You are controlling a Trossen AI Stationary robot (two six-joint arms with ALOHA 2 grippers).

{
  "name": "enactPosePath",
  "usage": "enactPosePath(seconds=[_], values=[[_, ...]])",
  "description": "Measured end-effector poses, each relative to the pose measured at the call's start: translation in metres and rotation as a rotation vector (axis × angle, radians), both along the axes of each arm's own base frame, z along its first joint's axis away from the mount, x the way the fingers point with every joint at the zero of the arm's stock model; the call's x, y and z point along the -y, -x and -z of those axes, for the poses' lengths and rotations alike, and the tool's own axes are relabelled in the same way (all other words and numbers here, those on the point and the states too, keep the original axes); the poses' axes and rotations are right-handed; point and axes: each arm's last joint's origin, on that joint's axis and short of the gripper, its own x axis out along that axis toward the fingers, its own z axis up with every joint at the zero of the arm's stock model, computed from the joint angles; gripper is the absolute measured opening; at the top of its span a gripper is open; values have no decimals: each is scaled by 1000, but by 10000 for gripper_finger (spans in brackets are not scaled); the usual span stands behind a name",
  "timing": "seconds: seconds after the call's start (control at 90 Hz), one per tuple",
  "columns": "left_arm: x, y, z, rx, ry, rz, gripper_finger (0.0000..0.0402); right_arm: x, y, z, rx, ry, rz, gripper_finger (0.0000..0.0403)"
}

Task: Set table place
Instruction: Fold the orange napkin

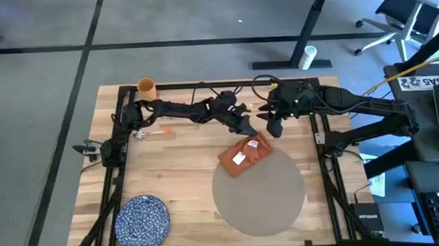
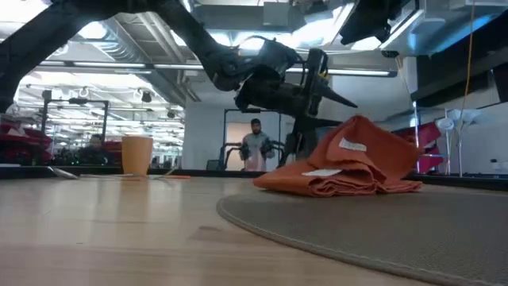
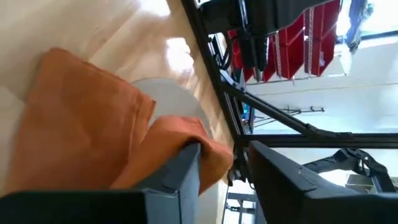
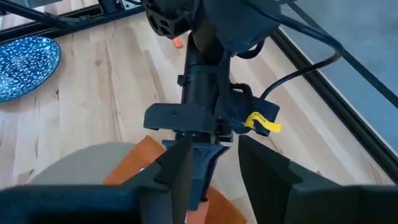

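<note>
Rust-red cloth napkin [image 1: 244, 155] lies crumpled on the far edge of my round grey-beige placemat [image 1: 259, 196], which sits toward the near right of the light plank worktop [image 1: 184, 170]; the blue speckled plate [image 1: 142, 220] waits well apart at the near left. From overhead, my left end effector [image 1: 247, 127] hovers just beyond the napkin, the right end effector [image 1: 274, 125] close beside it. Low down, the napkin stands heaped, needing flattening, I judge. Both wrist cameras show fingers spread, empty.

The round grey-beige place [image 1: 261, 192] lies flat on the light plank table [image 1: 185, 177], toward its right side.
</note>
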Motion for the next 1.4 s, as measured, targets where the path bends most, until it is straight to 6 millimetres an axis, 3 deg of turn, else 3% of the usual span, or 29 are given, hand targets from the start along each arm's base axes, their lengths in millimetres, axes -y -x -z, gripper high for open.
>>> enactPosePath(seconds=[0.222,0.389,0.589,0.756,0.9,1.122,1.4], values=[[0,-1,-2,8,7,-3,151,0,0,0,0,0,0,115],[1,-8,-17,54,-8,3,155,0,0,0,0,0,-1,115],[3,-17,-54,221,-85,177,149,-1,1,1,-16,-16,-19,115],[17,-18,-94,362,-142,330,85,-3,5,7,-80,-61,-56,115],[26,-8,-117,453,-204,449,11,-5,8,10,-124,-78,-57,115],[41,22,-154,478,-380,518,0,-16,9,8,-131,-16,-68,115],[58,81,-183,117,-741,391,0,-28,2,14,-173,57,-68,115]])
